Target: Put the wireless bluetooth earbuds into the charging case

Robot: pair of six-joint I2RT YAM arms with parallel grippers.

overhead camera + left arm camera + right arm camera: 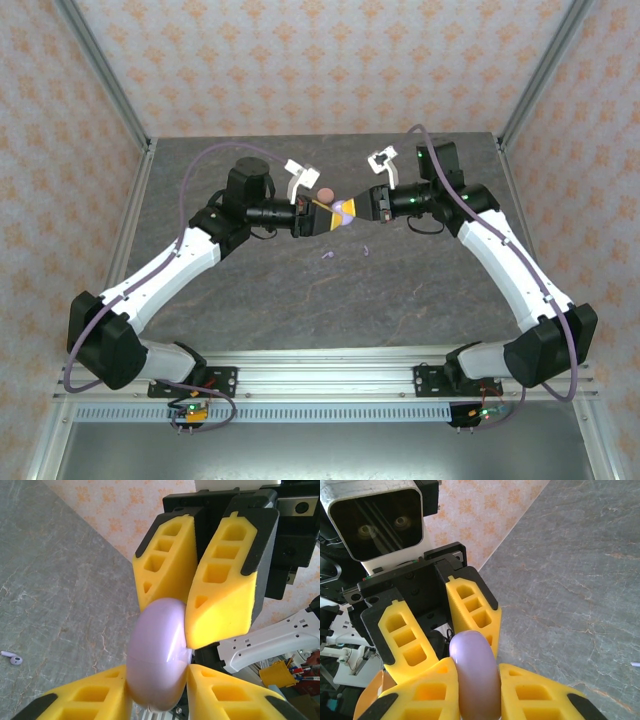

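A lilac round charging case (343, 212) hangs closed in the air above the table's middle, between both grippers. My left gripper (331, 211) reaches it from the left and my right gripper (355, 211) from the right. In the left wrist view the case (157, 650) sits between my left gripper's (157, 675) yellow fingers, touching both. In the right wrist view my right gripper (477, 672) is shut on the case (475, 675), seen edge-on. Two lilac earbuds (327, 255) (367, 250) lie on the table below, one seen as earbud (12, 658).
A salmon-pink round case (326, 193) lies on the grey marbled table (300, 290) just behind the grippers. Patterned walls close the back and both sides. The aluminium rail (330, 365) with the arm bases runs along the near edge.
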